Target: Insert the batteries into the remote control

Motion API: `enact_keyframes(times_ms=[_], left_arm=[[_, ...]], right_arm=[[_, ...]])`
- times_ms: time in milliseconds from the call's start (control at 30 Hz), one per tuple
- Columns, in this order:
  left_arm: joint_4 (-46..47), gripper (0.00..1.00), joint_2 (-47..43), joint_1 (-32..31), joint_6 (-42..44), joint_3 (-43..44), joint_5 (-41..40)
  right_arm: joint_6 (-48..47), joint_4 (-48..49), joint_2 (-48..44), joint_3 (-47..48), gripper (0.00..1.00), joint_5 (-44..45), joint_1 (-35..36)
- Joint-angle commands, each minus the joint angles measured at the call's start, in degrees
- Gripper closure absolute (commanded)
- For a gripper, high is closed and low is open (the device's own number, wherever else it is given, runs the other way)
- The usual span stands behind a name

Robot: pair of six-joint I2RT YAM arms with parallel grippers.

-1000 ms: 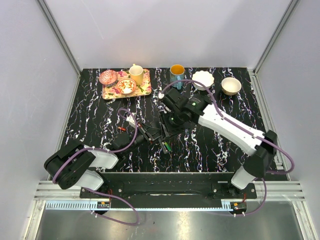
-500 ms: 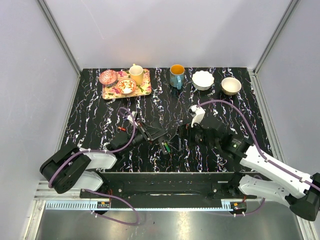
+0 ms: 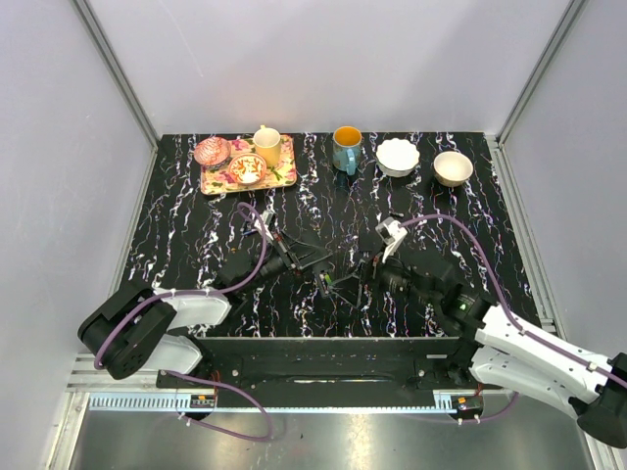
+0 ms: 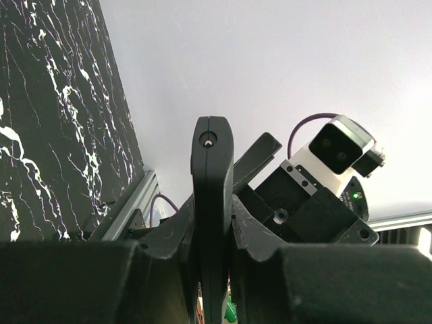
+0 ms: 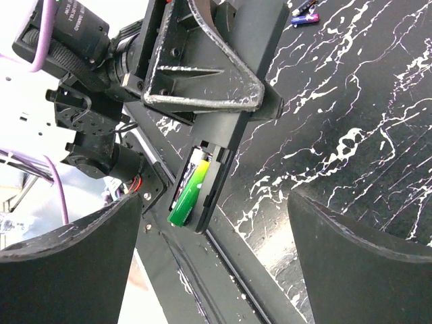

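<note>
My left gripper [image 3: 297, 262] is shut on the black remote control [image 3: 318, 275], holding it edge-on in the left wrist view, remote control [image 4: 212, 175], above the table's front middle. In the right wrist view the remote control [image 5: 251, 40] shows its open compartment, where a green battery [image 5: 187, 196] lies slanted, its lower end over the compartment's edge. My right gripper [image 5: 216, 216] stands open just right of the remote, its fingers [image 5: 74, 263] wide apart with nothing between them. A loose battery [image 5: 305, 17] lies on the black marbled table [image 5: 351, 101].
At the back left a flowered tray [image 3: 284, 177] carries cups and small bowls. A blue mug [image 3: 346, 147], a white bowl [image 3: 398, 155] and a tan bowl [image 3: 453, 167] stand along the back. The metal base rail [image 3: 323, 357] runs along the table's front edge.
My right gripper opened, let go of the green battery at the remote and drew back to the right as the arm folded low. My left gripper kept its hold, shifting slightly.
</note>
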Motion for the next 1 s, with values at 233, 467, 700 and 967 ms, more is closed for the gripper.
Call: enact_keyframes(times_ms=[233,467,700,967], left_arm=[[-0.64,1.0,-1.75,0.22,-2.24,3.69,-0.12],[-1.0,1.0,-3.16,0.21,-2.24,3.34,-0.21],[-0.91,1.0,-3.86,0.22,-2.15,2.9,-0.12],[0.32,1.0,-3.95,0.13,-2.5,2.46,-0.04]], right_arm=[[0.29,11.59,-3.37,-4.93,0.16,-4.21,-0.49],[0.56,11.68,-1.44,-4.67,0.24,-3.08,-0.66],[1.26,11.94,0.06,-4.32,0.28,-2.99,-1.1],[1.79,12.03,1.02,-4.23,0.32,-3.16,-1.54]])
